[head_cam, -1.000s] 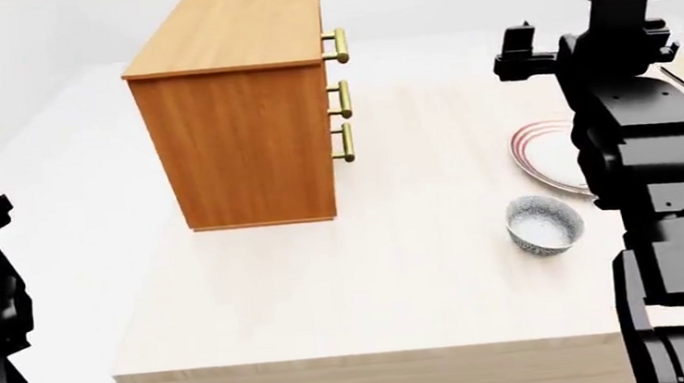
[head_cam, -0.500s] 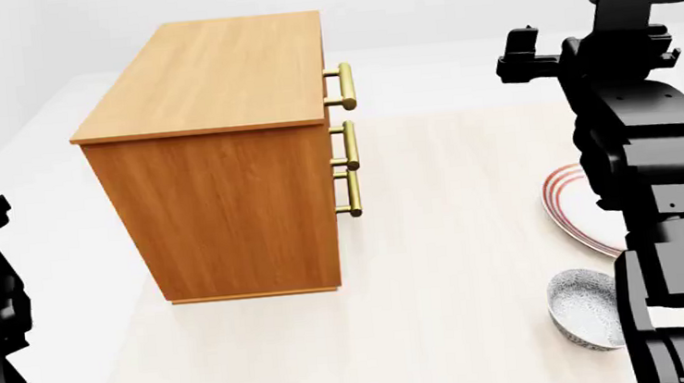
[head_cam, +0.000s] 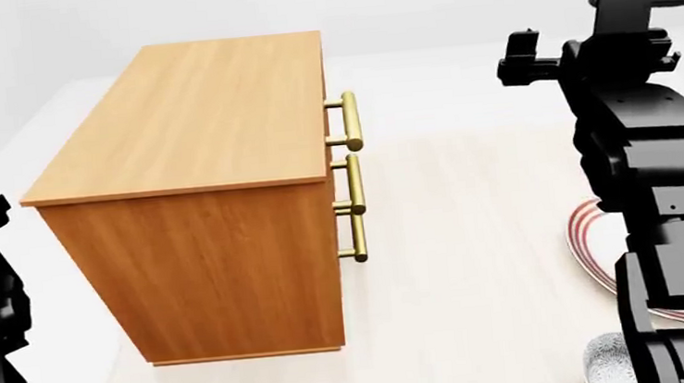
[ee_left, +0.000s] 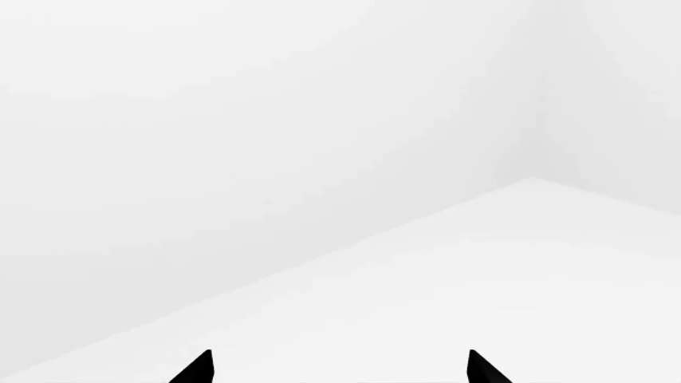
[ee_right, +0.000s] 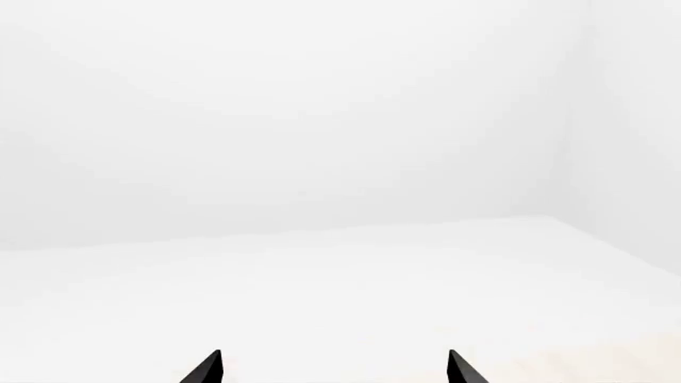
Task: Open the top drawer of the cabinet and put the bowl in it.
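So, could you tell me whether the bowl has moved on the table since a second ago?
No. The bowl keeps its place beside the plate; the head view itself advanced toward the cabinet.

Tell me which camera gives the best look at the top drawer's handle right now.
The head view. It shows the top drawer's handle as a brass bar on the cabinet front, seen side-on from above, with the drawer shut. Both wrist views show only white floor and wall past their pincer tips, with no cabinet at all.
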Motion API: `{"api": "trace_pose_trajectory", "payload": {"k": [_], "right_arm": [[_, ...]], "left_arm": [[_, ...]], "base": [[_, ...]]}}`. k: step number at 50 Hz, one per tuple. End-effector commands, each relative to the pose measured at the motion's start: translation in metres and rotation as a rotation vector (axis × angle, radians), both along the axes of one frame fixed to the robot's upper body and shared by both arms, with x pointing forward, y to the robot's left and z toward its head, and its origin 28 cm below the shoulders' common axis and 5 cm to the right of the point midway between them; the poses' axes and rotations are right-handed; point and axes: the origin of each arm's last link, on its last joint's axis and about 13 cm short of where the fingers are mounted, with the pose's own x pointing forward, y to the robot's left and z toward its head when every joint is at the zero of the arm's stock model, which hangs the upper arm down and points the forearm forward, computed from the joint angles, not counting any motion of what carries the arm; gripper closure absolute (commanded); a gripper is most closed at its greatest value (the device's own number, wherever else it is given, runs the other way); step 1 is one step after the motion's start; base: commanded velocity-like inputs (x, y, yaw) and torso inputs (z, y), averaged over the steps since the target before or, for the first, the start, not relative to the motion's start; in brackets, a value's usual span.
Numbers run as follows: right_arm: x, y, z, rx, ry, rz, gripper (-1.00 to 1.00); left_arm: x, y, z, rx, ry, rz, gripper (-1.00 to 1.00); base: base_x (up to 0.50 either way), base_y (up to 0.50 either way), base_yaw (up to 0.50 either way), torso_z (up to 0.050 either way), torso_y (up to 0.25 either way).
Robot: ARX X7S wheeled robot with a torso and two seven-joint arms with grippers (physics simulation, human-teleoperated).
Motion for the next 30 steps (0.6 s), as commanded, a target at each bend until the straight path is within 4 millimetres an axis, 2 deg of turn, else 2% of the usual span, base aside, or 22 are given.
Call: {"api": "trace_pose_trajectory", "payload": {"k": [1,8,13,19,23,30], "right_arm": [[0.0,0.0,-0.001,-0.005,0.01,-0.009,-1.0],[0.001,-0.001,0.002,0.064,-0.002,-0.007,-1.0],[0.001,0.004,0.007,0.271,-0.017,0.05,-1.0],[-0.004,0.019,0.01,0.564,0.01,0.266,-1.0],[-0.006,0.026,0.011,0.697,0.017,0.349,-1.0],[-0.007,0.034,0.007,0.688,-0.03,0.397,-1.0]], "left_arm": [[0.0,0.001,0.001,-0.006,-0.002,-0.001,-1.0],[0.0,0.001,0.001,-0.009,-0.004,-0.003,-1.0],[0.0,0.001,0.001,-0.01,-0.002,-0.004,-1.0],[0.0,0.001,0.001,-0.011,-0.002,-0.005,-1.0],[0.0,0.001,0.001,-0.011,-0.001,-0.005,-1.0],[0.0,0.001,0.001,-0.009,0.0,-0.007,-1.0]], "base": [[0.45,0.0,0.0,0.0,0.0],[0.0,0.0,0.0,0.0,0.0],[0.0,0.0,0.0,0.0,0.0],[0.0,0.0,0.0,0.0,0.0],[0.0,0.0,0.0,0.0,0.0],[0.0,0.0,0.0,0.0,0.0]]}}
